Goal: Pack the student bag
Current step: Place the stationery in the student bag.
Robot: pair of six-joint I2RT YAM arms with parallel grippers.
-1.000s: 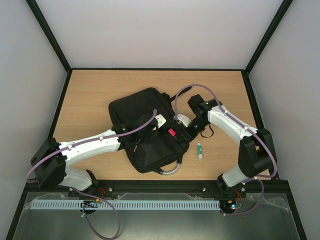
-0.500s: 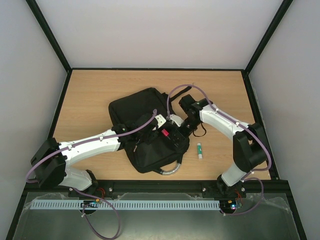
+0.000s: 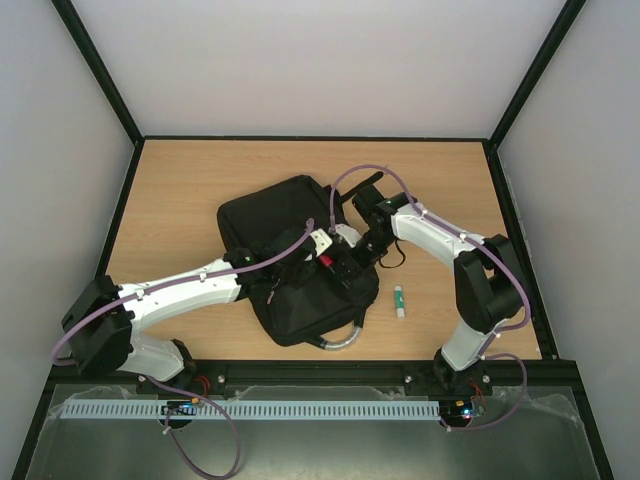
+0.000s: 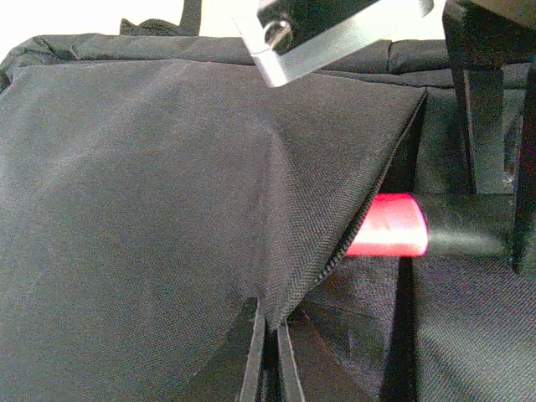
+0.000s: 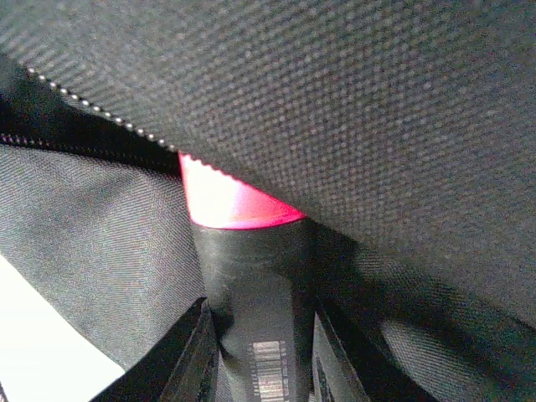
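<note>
Light wooden surface [image 3: 200, 180], seen from above. The black student bag [image 3: 270, 215] lies near its centre, its grey loop handle toward the near edge. Just right of it, not touching, lies a small white-and-green stick [image 3: 400, 300], possibly glue.

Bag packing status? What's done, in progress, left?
Done: the left gripper pinches the bag flap, so the pocket gapes. What is already inside cannot be seen. In hand: the right gripper holds a red-capped marker, its cap just under the flap edge. Left: push it fully in, then the green-and-white stick lying on the table beside the bag.
</note>
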